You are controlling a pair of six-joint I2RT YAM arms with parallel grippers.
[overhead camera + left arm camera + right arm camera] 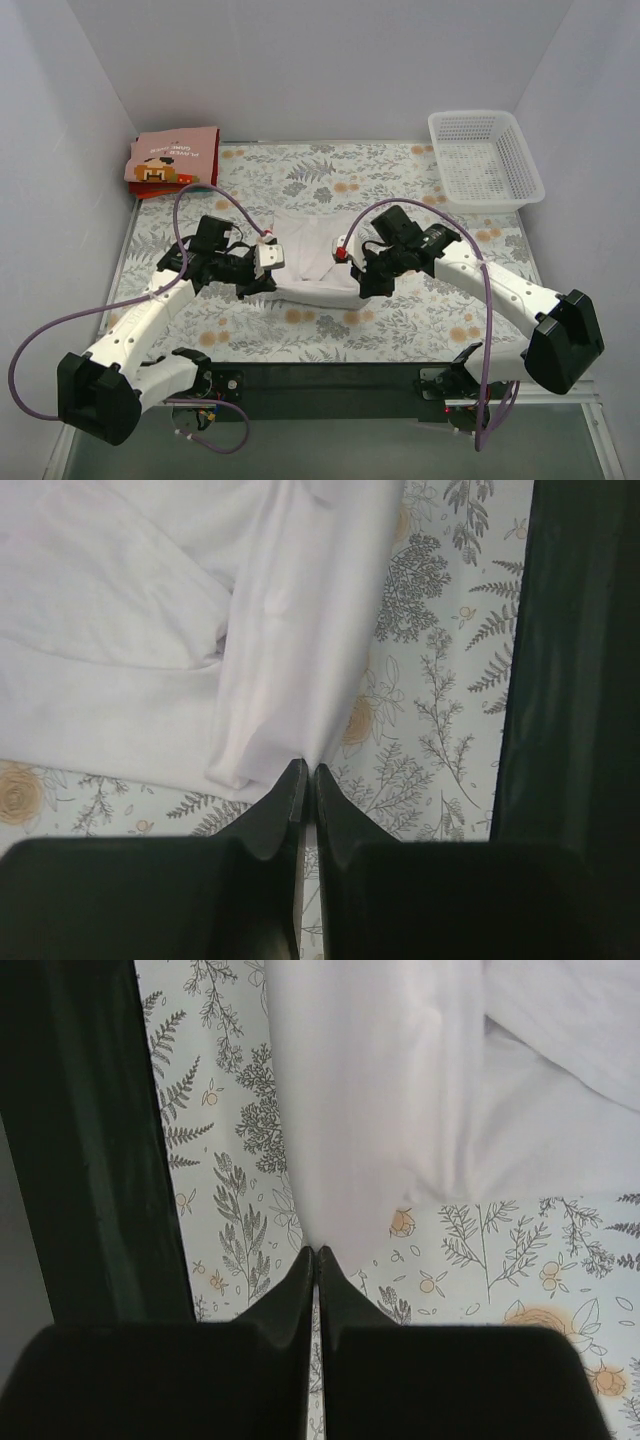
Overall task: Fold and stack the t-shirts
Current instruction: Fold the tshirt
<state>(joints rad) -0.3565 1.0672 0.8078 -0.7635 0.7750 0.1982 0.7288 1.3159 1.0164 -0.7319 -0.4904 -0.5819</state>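
My left gripper is pinching a corner fold of the white t-shirt, jaws pressed together on the cloth. My right gripper is nipping the shirt's other end the same way. Both arms are reaching forward with elbows bent and wrists turning inward, facing each other across the shirt. It is lying mostly flat mid-table on the floral tablecloth. In the far left corner, the pink t-shirt is sitting folded on the red t-shirt.
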